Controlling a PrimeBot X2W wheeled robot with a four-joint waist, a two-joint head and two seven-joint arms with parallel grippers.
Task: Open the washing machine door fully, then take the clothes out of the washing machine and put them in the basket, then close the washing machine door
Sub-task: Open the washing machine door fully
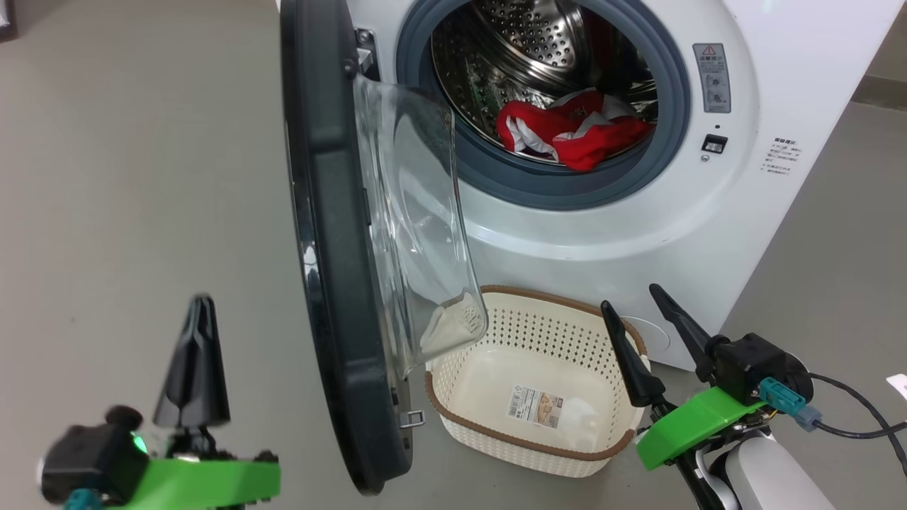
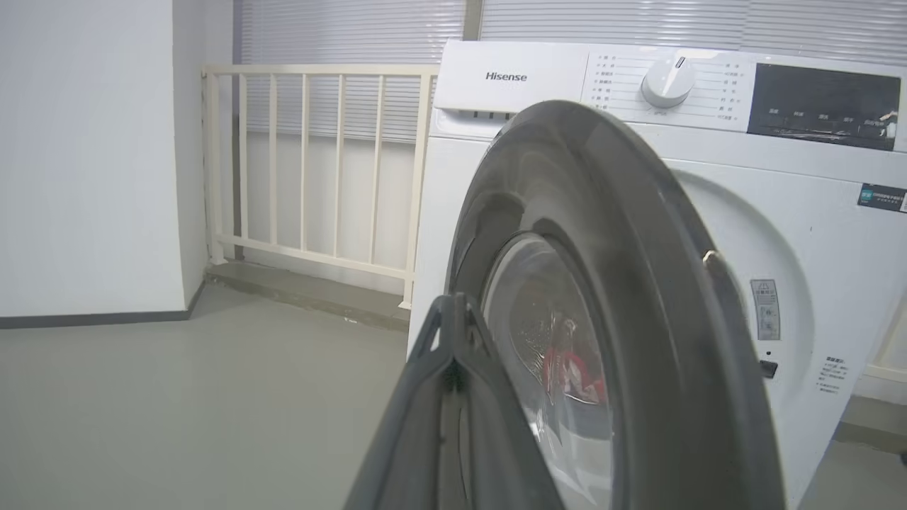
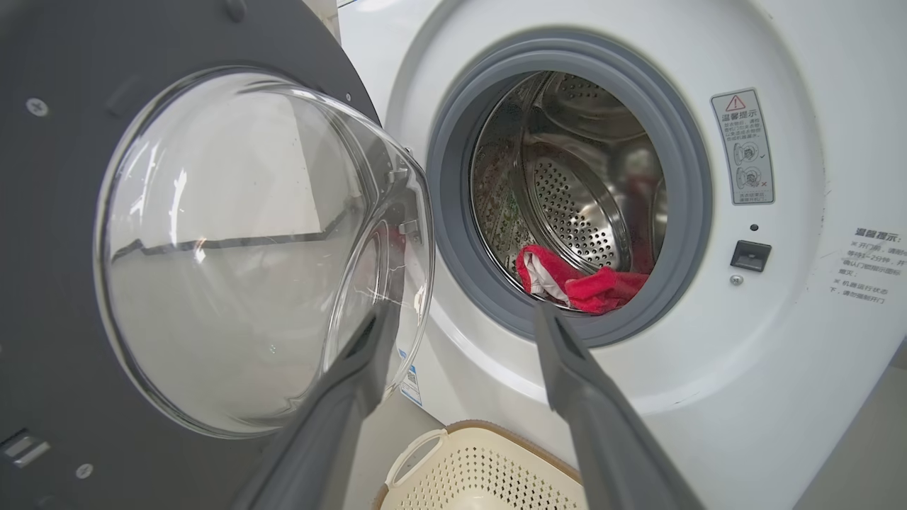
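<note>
The washing machine (image 1: 638, 234) stands with its door (image 1: 329, 234) swung out about edge-on to me, the glass bowl (image 1: 418, 227) facing the drum. Red clothes (image 1: 574, 131) with white trim lie at the drum's front lip. The cream basket (image 1: 496, 375) sits on the floor below the opening. My left gripper (image 1: 202, 304) is shut and empty, left of the door's outer face and apart from it. My right gripper (image 1: 631, 297) stands open beside the basket's right rim. In the right wrist view the right gripper (image 3: 464, 312) points at the clothes (image 3: 595, 287).
Grey floor spreads left of the door. In the left wrist view a white railing (image 2: 305, 163) and a wall (image 2: 85, 156) stand behind and to the left of the washing machine (image 2: 815, 234). A dark cable (image 1: 857, 418) trails from my right wrist.
</note>
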